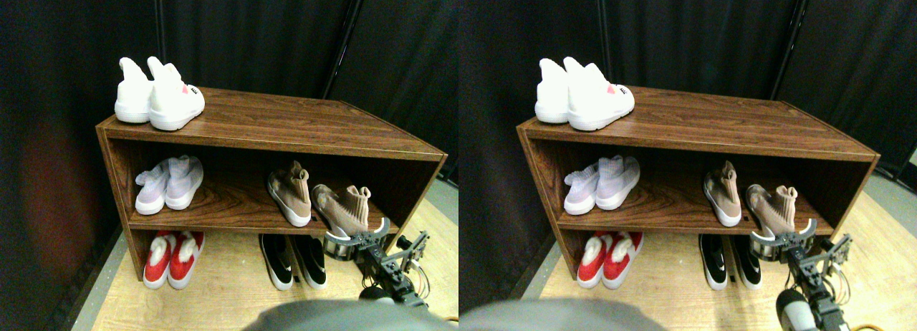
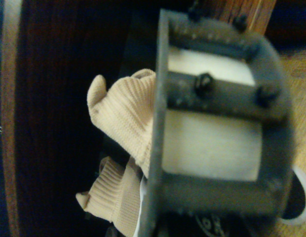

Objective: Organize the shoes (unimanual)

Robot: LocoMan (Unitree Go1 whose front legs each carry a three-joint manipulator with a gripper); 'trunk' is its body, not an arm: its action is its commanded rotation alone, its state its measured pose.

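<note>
- You've got a dark wood shoe rack (image 1: 286, 123) w/ a top board, a mid shelf and the floor level underneath, black curtain behind.
- Top board, far left end: white high-ankle pair (image 1: 157, 94), side by side, touching.
- Mid shelf, left: pale white-lilac pair (image 1: 170, 184), close together.
- Mid shelf, right: the tan knit shoes. Left tan shoe (image 1: 290, 193) sits near the shelf middle, white sole showing. Right tan shoe (image 1: 344, 209) is just beside it, at the shelf's front edge, angled vs. its mate.
- Floor level, left: red pair (image 1: 172, 258) w/ white soles. Right of them: black slip-ons (image 1: 294, 261) w/ white soles, toes pointing out toward you.
- Your right gripper (image 1: 356, 239) is at the front edge of the mid shelf, right at the heel end of the right tan shoe, white curved tips spread to either side.
- Wrist cam: dark jaw frame fills the pic, tan ribbed knit ankle (image 2: 126, 116) right against it, second tan cuff (image 2: 111, 195) next to it.
- Fingers' state: can't tell. Whether they pinch the shoe or only sit against it doesn't show in either view.
- Floor (image 1: 229, 295) is light wood-look board.
</note>
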